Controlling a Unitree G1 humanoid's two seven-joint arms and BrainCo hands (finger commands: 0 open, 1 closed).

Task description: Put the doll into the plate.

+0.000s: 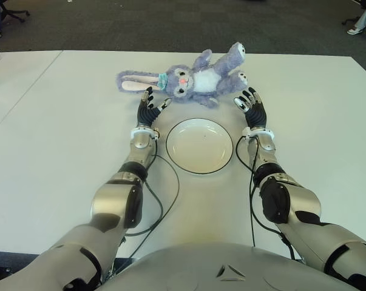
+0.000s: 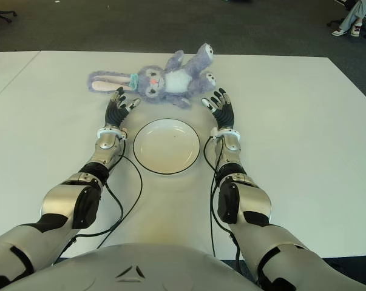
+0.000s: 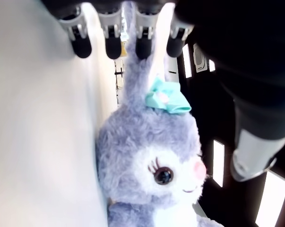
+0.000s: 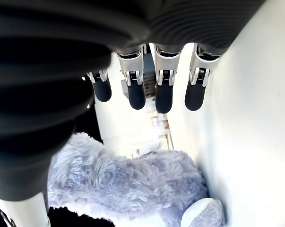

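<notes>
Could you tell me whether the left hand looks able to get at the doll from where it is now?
Probably yes. The left hand, fingers open, sits just short of the doll by its head, with only bare table between them. The plate lies beside the wrist, out of the way.

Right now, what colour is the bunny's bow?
Light turquoise bow, clearest in the left wrist view.

No readable text, label, brand, number or sign appears on anything.
</notes>
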